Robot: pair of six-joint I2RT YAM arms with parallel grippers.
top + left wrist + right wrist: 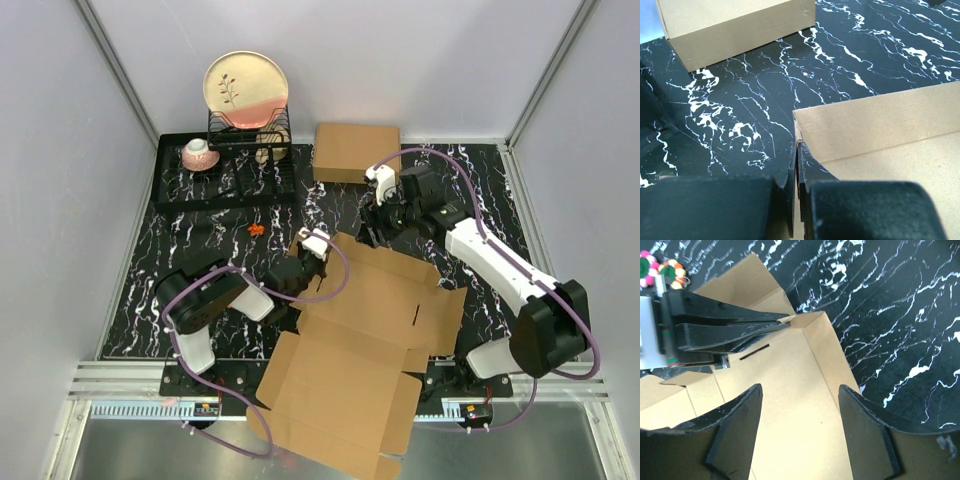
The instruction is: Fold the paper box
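Paper box (pixel 365 345) is an opened-out sheet, from the table (pixel 190 235) centre to 6 o'clock, its near end past the table edge. Left end effector (pixel 796 162) is clamped on the raised far-left corner of its wall. Right end effector (pixel 800 432) has fingers apart, over the far wall, gripping nothing. A made-up box (pixel 356 152) sits at 12 o'clock and a dish rack (pixel 225 185) at 10 o'clock.
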